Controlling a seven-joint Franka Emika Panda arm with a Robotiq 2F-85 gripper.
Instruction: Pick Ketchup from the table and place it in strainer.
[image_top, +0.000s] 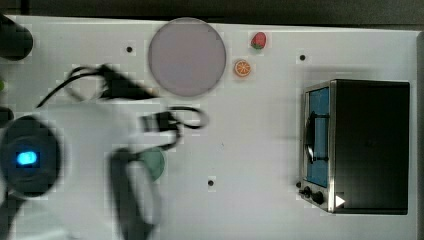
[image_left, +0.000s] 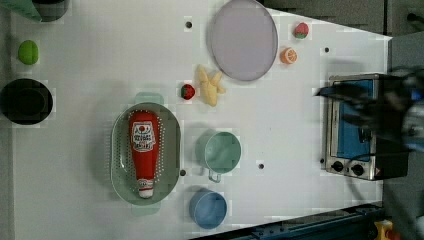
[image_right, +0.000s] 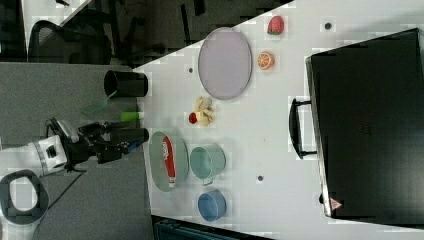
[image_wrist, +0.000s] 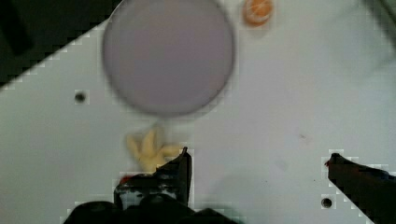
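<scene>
Wrist view: pincer spread wide, empty, over bare table; left view: Ketchup in strainer.

Top view: arm blurred, hides strainer.

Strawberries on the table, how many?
2. One strawberry sits near the table's far edge, beside the orange slice. The other strawberry lies against the banana peel, just above the strainer in the left view.
</scene>
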